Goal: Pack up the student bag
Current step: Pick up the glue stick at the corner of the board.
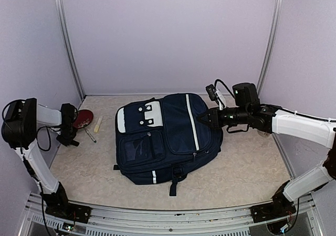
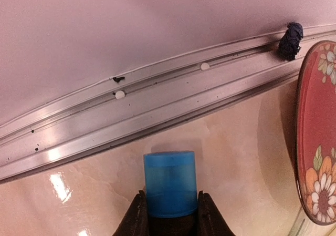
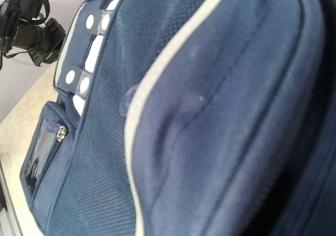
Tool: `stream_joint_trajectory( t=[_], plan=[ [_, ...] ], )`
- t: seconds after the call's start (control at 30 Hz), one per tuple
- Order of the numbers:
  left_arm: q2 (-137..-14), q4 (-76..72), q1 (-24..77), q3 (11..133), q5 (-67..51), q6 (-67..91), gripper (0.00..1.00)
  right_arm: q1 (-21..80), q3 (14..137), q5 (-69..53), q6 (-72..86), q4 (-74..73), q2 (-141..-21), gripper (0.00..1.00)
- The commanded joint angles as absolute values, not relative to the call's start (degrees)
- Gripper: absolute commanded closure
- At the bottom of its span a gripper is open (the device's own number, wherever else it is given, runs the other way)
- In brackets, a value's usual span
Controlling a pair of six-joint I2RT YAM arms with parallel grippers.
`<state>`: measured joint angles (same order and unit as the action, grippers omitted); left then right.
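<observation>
The student bag [image 1: 168, 139], dark navy with a white stripe and white patches, lies flat in the middle of the table. It fills the right wrist view [image 3: 210, 120]. My right gripper [image 1: 202, 119] rests against the bag's right edge, its jaws drawn to a point. Its fingers are hidden in the right wrist view, and I cannot tell whether they pinch fabric. My left gripper [image 1: 67, 136] is at the far left of the table, away from the bag. In the left wrist view it [image 2: 169, 215] is shut on a blue cylinder [image 2: 169, 182] just above the tabletop.
A red floral plate [image 1: 83, 119] lies left of the bag and shows at the right of the left wrist view [image 2: 317, 141]. A pen [image 1: 90, 135] and a cream stick [image 1: 97, 124] lie beside it. An aluminium wall rail [image 2: 157, 104] runs just beyond the left gripper.
</observation>
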<state>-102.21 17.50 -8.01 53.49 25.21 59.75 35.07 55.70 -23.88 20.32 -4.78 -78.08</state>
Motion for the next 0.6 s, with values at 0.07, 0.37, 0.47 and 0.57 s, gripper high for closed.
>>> stream_joint_trajectory(
  t=[0.07, 0.37, 0.47, 0.57],
  plan=[
    [-99.38, 18.38, -5.66, 51.11, 19.38, 58.38, 1.0, 33.93, 55.33, -22.16, 19.09, -5.84, -75.6, 1.0],
    [-88.44, 12.87, 0.16, 49.82, 19.81, 58.12, 1.0, 33.92, 55.35, -22.15, 20.69, -5.83, -76.68, 1.0],
    [-84.08, 11.84, 6.1, 52.04, 24.86, 55.85, 1.0, 33.84, 55.73, -22.77, 20.88, -5.82, -76.98, 1.0],
    [-80.72, 9.86, 15.2, 56.5, 34.0, 49.06, 1.0, 33.84, 56.04, -23.07, 21.13, -5.89, -77.37, 1.0]
  ],
)
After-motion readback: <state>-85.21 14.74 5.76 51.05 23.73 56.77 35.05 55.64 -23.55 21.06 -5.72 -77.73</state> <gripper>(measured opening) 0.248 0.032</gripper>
